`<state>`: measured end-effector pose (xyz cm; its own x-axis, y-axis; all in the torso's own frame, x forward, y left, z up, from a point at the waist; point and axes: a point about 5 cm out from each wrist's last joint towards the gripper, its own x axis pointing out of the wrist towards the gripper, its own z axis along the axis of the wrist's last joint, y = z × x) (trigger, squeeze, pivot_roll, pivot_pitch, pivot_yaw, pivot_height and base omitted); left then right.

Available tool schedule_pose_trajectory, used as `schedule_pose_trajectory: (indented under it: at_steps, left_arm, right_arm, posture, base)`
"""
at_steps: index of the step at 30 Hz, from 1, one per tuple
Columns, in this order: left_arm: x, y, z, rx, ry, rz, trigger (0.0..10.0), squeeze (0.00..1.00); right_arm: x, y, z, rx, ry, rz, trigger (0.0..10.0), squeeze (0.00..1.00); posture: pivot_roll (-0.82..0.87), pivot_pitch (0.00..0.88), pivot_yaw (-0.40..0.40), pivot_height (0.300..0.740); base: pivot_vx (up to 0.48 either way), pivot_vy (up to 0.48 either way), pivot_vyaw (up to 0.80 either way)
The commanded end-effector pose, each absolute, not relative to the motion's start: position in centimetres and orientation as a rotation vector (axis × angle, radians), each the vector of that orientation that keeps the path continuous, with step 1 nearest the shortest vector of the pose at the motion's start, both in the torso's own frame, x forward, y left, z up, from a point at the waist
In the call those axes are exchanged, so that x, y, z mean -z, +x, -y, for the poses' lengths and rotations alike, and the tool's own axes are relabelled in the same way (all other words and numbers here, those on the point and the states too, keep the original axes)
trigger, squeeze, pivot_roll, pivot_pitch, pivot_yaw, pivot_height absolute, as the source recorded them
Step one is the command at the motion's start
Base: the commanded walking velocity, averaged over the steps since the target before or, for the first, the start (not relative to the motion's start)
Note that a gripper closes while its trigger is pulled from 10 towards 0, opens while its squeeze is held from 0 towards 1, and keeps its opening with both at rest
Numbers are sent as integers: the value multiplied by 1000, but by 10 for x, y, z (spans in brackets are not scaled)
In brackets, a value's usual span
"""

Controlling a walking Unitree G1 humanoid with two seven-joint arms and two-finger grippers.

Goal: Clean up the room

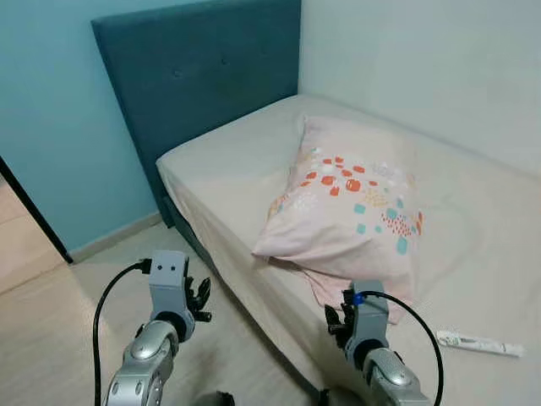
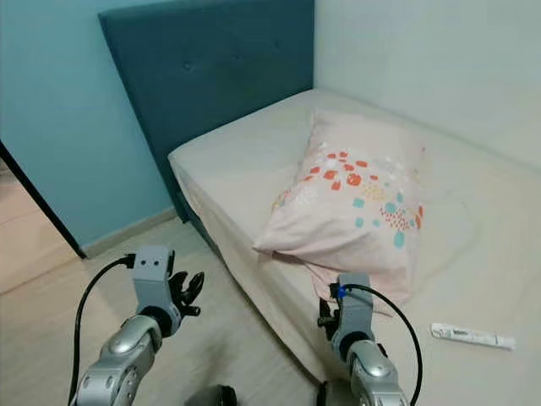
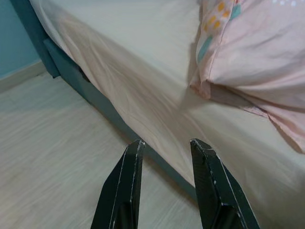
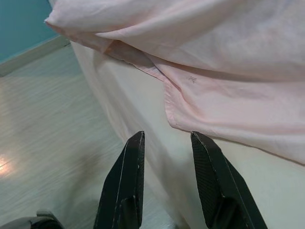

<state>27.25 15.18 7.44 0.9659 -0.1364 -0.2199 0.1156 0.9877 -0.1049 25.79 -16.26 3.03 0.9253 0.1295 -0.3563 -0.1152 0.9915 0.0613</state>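
Note:
A pink pillow (image 1: pixel 351 207) with orange and teal marks lies askew on the bed (image 1: pixel 228 169), its loose case end hanging near the mattress edge (image 4: pixel 209 109). A white stick-like object (image 1: pixel 478 343) lies on the sheet at the near right. My left gripper (image 3: pixel 164 148) is open over the floor beside the bed, empty. My right gripper (image 4: pixel 164 140) is open at the mattress edge, just below the pillowcase flap, holding nothing.
A teal padded headboard (image 1: pixel 203 76) stands against the blue wall. Pale wood floor (image 1: pixel 59 338) spreads to the left of the bed. A dark door frame edge (image 1: pixel 34 211) is at far left. A white wall runs along the bed's far side.

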Motion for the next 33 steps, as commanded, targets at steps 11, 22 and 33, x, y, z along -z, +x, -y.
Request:
schedule_pose_trajectory:
  at_steps: [11,22,33]
  left_arm:
    - [-84,269,-161,171,-39,-176,10000,0]
    - [-94,261,-170,189,3,-139,10000,0]
    - [-107,254,-173,249,29,-96,10000,0]
  right_arm:
    - [-75,325,214,244,66,-241,10000,1000]
    - [-72,333,265,473,71,-398,10000,1000]
    - [-69,323,295,624,24,-487,10000,780]
  posture:
    - [61,48,16,594]
    - [97,73,-12,594]
    - [130,114,-2,594]
  base:
    - [0,0,0]
    - [0,0,0]
    - [0,0,0]
